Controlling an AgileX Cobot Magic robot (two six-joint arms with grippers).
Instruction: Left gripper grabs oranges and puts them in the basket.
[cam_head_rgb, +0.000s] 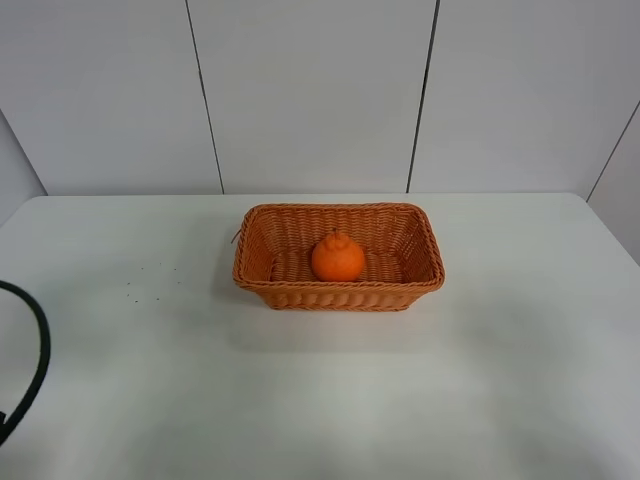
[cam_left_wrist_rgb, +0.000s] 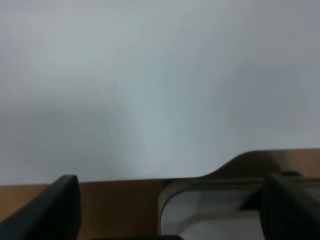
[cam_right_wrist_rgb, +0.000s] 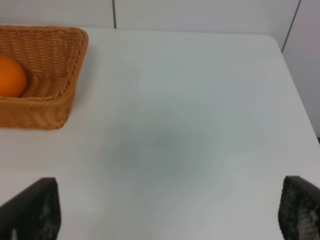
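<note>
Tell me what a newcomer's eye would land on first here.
The bright orange sitting inside the wicker basket at the middle of the white table. Neither hand holds anything: the left hand and right hand both gape open, away from the basket.

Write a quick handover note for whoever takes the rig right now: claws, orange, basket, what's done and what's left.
Left claw: open, empty, pulled back near the table edge, away from the basket.
Right claw: open, empty, over bare table beside the basket.
Orange: sitting inside the basket, upright, roughly centred.
Basket: mid-table, toward the back wall.
Done: the orange is in the basket.
Left: no other orange shows on the table; nothing visible remains to move.
</note>
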